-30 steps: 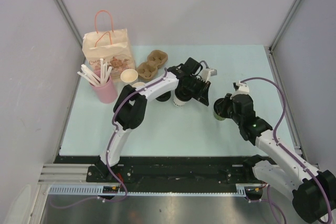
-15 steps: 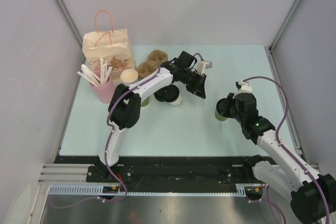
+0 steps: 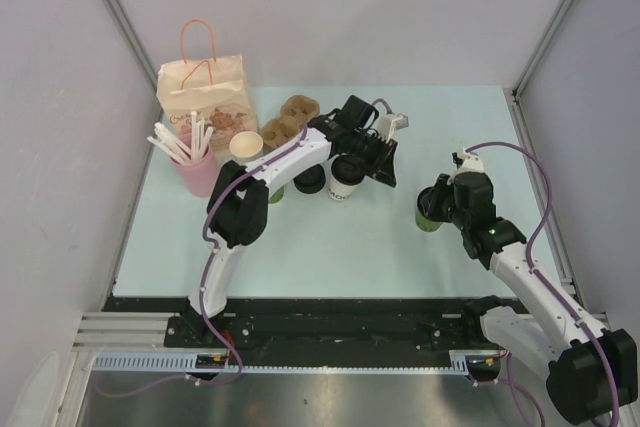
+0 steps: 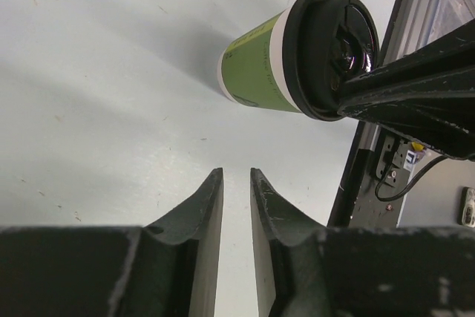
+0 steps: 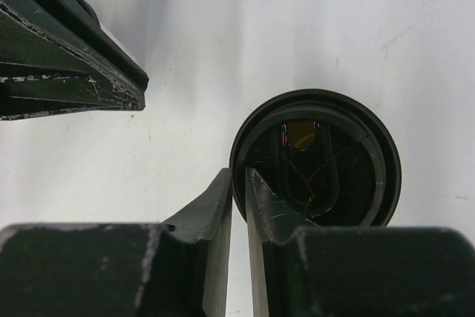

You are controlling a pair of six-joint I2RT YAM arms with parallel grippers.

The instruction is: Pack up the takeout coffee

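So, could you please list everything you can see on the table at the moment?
Paper bag: one, tan with pink handles, far left corner.
Straw cup: one, pink, holding white straws, before the bag.
Cup carrier: one, brown, right of the bag.
Unlidded cup: one, cream, between carrier and straw cup.
Half-hidden cup: one, green, behind the left arm.
White-sided cup: one, black lid, centre, near the left gripper.
Green-sided cup: one, black lid, right side.
Table: one, pale green.
Left gripper: one, black, fingers nearly together, holding nothing.
Right gripper: one, black, fingers nearly together at the green-sided cup's lid rim.
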